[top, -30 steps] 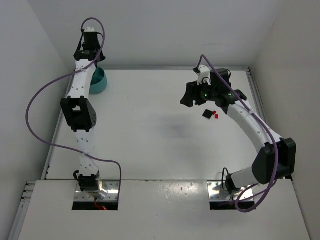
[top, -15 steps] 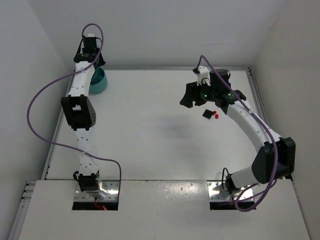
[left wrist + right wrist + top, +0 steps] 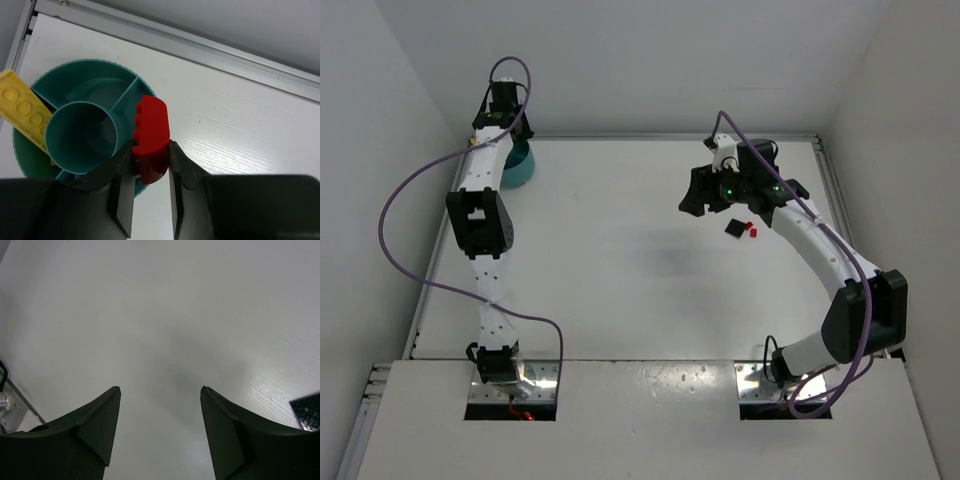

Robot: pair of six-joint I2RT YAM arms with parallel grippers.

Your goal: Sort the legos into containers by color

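Left wrist view: left gripper [image 3: 150,151] clamps a red lego [image 3: 152,132] above the teal bowl [image 3: 95,66], which already holds a yellow lego [image 3: 22,107]; the right gripper [image 3: 160,405] hangs apart, empty, near a black lego [image 3: 732,228] and a small red lego [image 3: 754,231] unsorted on the table [image 3: 620,250].

White segmented arms [image 3: 483,175] with black joints [image 3: 477,222] trail purple cables [image 3: 384,212] (green lights [image 3: 728,186] behind the right's black fingers [image 3: 90,430]).

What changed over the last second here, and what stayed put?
The left arm's far end came down over the teal bowl; the left claw stays shut on the red lego. The right claw stays open and empty, and the black lego and small red lego near it have not moved.
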